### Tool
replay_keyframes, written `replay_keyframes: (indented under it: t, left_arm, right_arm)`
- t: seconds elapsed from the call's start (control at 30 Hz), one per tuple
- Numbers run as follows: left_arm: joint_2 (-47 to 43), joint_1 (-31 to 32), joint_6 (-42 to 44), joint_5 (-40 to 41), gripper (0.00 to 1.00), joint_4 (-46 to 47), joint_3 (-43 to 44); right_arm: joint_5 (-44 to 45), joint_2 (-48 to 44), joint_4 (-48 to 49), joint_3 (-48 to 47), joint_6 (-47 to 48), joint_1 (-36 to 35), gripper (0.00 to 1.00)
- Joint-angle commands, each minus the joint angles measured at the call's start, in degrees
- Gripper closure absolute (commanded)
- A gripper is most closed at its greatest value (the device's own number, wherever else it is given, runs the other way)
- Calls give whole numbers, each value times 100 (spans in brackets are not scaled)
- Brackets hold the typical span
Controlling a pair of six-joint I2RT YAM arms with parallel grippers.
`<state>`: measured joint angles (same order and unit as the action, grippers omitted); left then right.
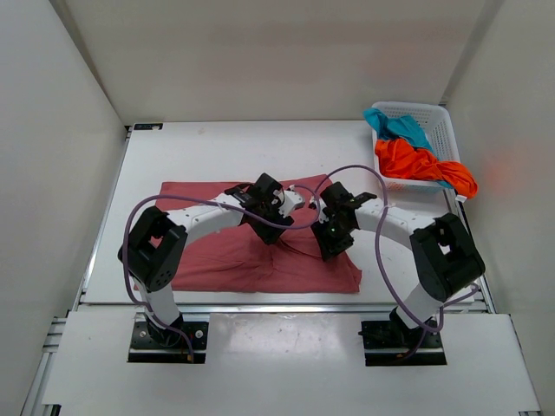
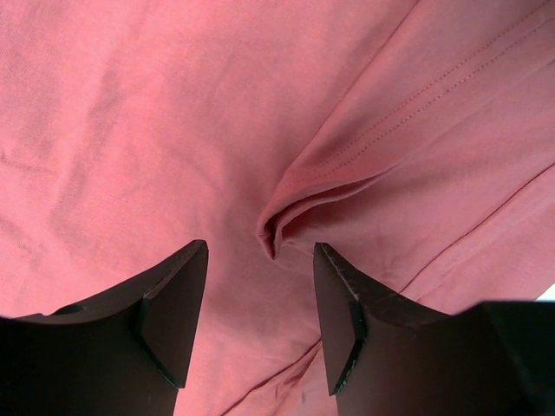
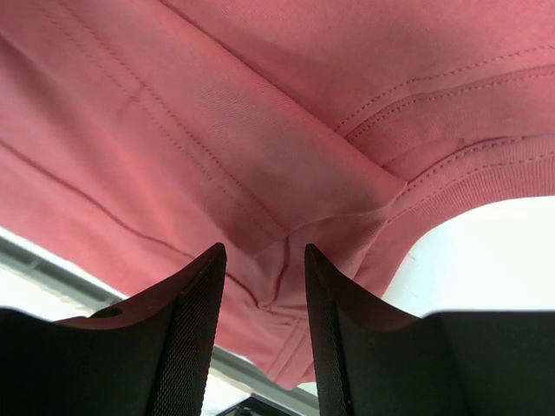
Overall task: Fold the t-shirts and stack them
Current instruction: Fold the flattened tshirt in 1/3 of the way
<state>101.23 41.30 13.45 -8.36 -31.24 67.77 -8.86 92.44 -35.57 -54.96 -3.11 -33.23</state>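
— White walls closing round a white table on three sides. White lattice basket set in the far right corner.

— Holding what?

— Teal-blue t-shirt toward its far side, orange t-shirt heaped nearer and spilling over the near rim.

— And out on the desk?

— Dusty pink t-shirt, spread mid-table, closer to the near edge than the far one. Long axis running from left edge toward right edge, parallel with the near edge.

— Pointing which way?

— Hard to tell from above. Ribbed neckline seen only up close, just beyond the right gripper.

— Grippers?

— Left gripper spread wide above pink cloth, a small raised fold just past the tips. Right fingers narrowly apart with a crease of the same cloth between. Not pinching, merely straddling.
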Motion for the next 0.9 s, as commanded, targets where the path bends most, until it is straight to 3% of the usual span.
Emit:
replay_keyframes:
  t: [0.0,0.2,0.57,0.73,0.87]
  left_arm:
    - [-358,71,-18,-34,37,109,-79]
    - [-209,19,-88,106,39,171,-79]
    - [19,62,-167,159,64,242,-88]
    - [46,45,-167,116,77,250,-88]
    - [55,10,-185,159,86,242,-79]
  right_arm:
    - [306,133,59,-208,188,-96,53]
    - [341,222,120,-190,136,-183,58]
    - [315,300,235,-366,-31,-175,78]
    - [140,388,218,-437,-57,-122,100]
    - [78,423,191,-577,-49,-69,100]
